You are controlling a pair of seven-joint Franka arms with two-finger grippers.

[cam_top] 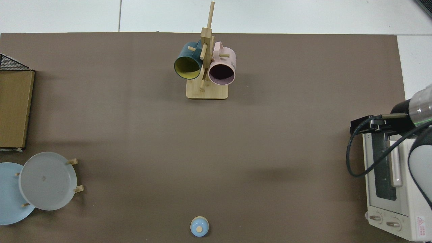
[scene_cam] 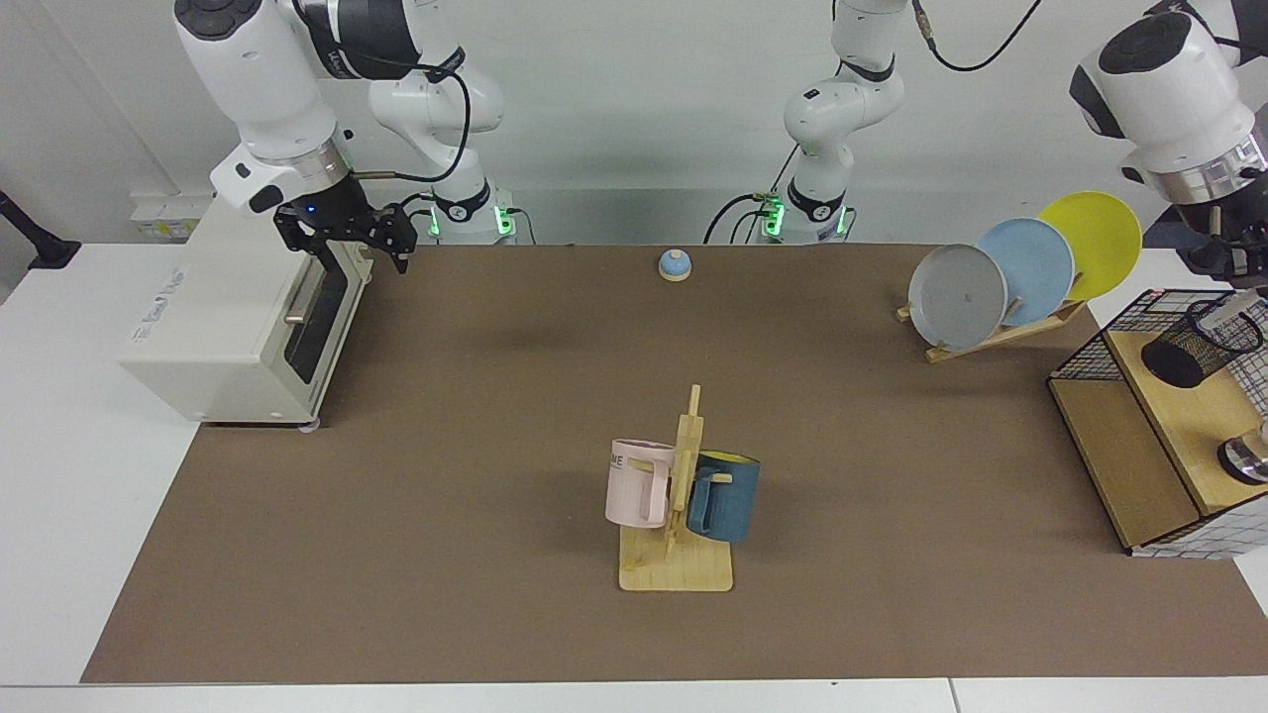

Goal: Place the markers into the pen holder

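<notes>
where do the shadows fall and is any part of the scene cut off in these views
Facing view: soft blurred shadows lie on the brown table mat, and the left end effector above the black wire-mesh pen holder sits at the frame edge. Top view: faint shadow bands cross the mat; the pen holder is out of frame.
</notes>
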